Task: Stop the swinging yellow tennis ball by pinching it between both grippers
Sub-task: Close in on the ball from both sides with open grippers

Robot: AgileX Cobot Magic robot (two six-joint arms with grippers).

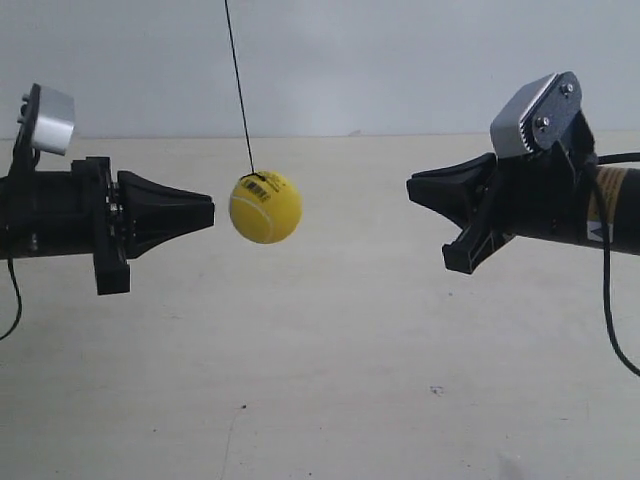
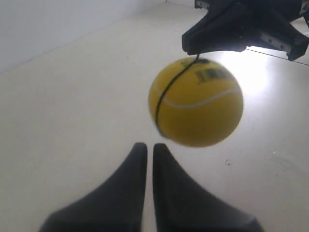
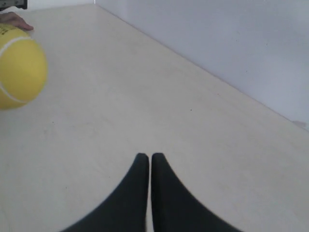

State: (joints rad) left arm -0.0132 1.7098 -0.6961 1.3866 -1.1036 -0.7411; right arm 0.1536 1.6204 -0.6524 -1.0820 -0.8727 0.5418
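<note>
The yellow tennis ball [image 1: 265, 208] is bright and smooth, with a white curved seam [image 2: 203, 102] and a black barcode sticker [image 2: 212, 74] near its top. It hangs on a thin dark string [image 1: 238, 80] above the pale table [image 1: 330, 380]. It floats just beyond the left gripper [image 2: 150, 146], not touching it, and well apart from the right gripper [image 3: 150, 155]. Both grippers' jaws are pressed together.

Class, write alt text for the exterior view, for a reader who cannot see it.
A yellow ball hangs on a dark string between two black claws pointing at it above a pale table. The claw at the view's left is near the ball, not touching; the claw at the view's right is farther off.
</note>
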